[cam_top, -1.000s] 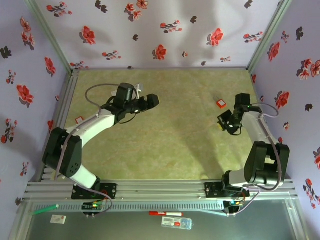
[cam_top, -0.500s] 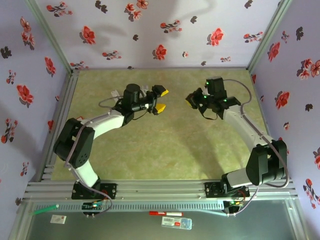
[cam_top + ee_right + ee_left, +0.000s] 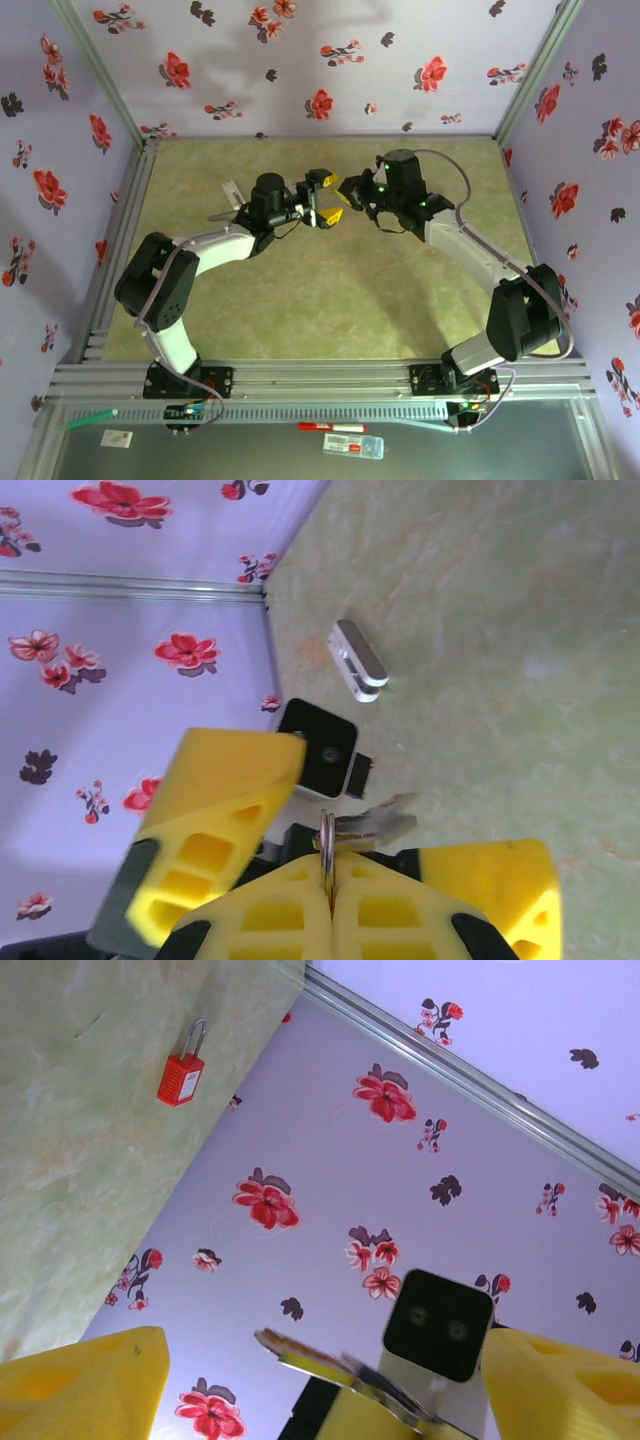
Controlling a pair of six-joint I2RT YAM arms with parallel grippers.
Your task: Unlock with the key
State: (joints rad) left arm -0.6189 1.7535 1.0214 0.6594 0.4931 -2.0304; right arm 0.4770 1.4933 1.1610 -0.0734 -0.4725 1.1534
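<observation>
Right gripper (image 3: 330,885) is pinched shut on the ring of the key (image 3: 375,825), as its own wrist view shows. The left gripper (image 3: 325,1355) stands with fingers spread either side of the key. The left wrist view adds the red padlock (image 3: 180,1070), lying on the desk (image 3: 80,1180) well away from the key. A small silver piece (image 3: 357,660) lies beyond the key.

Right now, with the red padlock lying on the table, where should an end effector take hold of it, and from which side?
Take the padlock by its red body, coming straight down and closing across its two long sides. It seems to lie flat on the table, and the body is blocky with parallel flanks; the thin shackle offers little to pinch.
</observation>
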